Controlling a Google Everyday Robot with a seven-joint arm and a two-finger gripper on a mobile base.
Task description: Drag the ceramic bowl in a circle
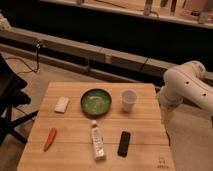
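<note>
The ceramic bowl (96, 101) is round, green inside with a dark rim, and sits on the wooden table (75, 150) at the back centre. My white arm (187, 85) comes in from the right. My gripper (166, 117) hangs down by the table's right edge, well to the right of the bowl and past the white cup. It touches nothing that I can see.
A white cup (129, 100) stands right of the bowl. A white sponge (62, 104) lies to its left. A carrot (50, 138), a small bottle (97, 141) and a black rectangular object (124, 143) lie along the front. A dark chair (7, 100) stands at the left.
</note>
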